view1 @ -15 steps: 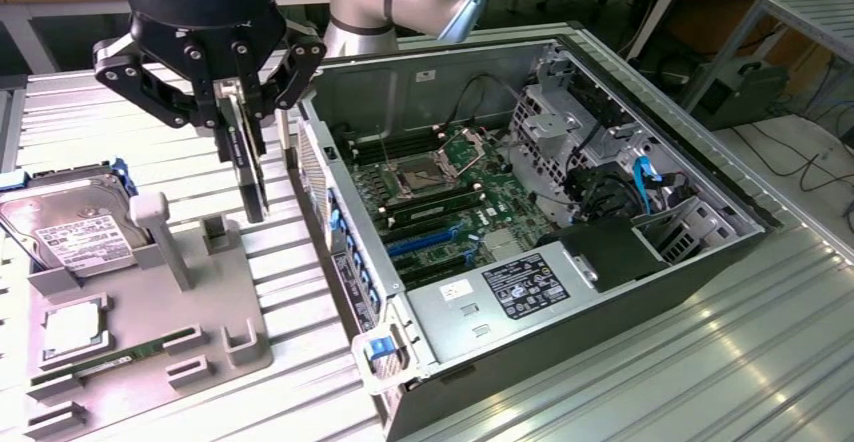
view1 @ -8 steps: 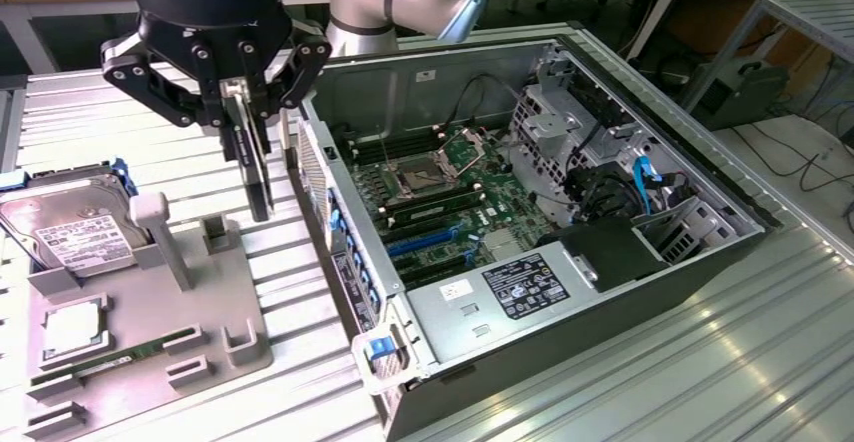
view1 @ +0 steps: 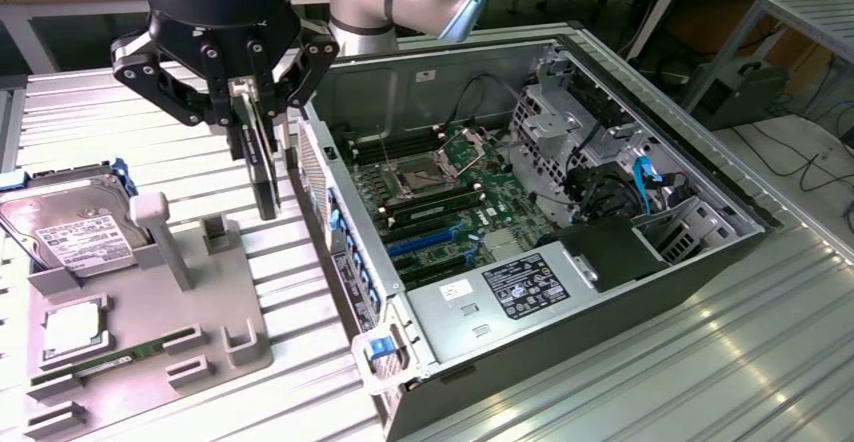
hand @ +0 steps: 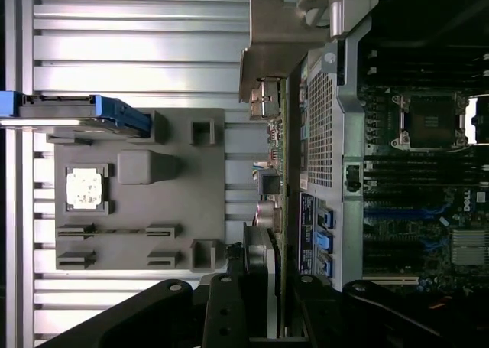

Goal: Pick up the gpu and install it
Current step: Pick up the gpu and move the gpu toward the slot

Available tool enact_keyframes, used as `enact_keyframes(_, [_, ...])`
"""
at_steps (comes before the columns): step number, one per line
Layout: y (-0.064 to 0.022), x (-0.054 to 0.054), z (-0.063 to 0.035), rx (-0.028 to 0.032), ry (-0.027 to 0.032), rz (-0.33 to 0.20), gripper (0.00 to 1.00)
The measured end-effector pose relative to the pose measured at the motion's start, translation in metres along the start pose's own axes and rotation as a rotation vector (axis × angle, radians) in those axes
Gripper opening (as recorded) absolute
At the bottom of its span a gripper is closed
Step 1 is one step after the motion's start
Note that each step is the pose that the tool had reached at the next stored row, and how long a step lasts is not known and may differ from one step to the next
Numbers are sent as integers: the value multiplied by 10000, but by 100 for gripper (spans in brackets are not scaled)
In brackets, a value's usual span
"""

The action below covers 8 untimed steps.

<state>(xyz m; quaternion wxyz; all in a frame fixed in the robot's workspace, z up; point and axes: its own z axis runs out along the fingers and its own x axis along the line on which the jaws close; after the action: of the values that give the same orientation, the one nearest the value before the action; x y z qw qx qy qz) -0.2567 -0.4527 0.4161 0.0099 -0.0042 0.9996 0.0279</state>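
- Slatted metal counter [view1: 80, 102], exterior view: in the frame's upper left the jaws clamp the gpu [view1: 263, 167]. It hangs edge-down with its long axis roughly level, and the open computer case [view1: 534, 382] is just beside it toward frame right.
- Wrist view: the gpu [hand: 281, 134] runs edge-on away from the jaws, between the parts tray [hand: 137, 210] and the case wall [hand: 321, 118]. Its silver bracket [hand: 271, 50] is at the far end.

- Just outside the computer case [view1: 400, 77], the gpu [view1: 263, 167] hangs upright, clamped in the gripper [view1: 254, 112], close alongside the case's rear wall.
- Inside the case, you have open room from above over the blue slots [view1: 434, 237].
- Inside the case, the power supply [view1: 521, 282], drive cage [view1: 574, 122] and cables [view1: 627, 187] crowd the edges.
- Farther from the case, the holder tray [view1: 147, 312] posts and the hard drive [view1: 67, 232] stand upright.
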Motion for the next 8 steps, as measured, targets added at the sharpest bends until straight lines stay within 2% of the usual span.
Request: enact_keyframes(8, [0, -44, 1, -1, -1, 0, 28])
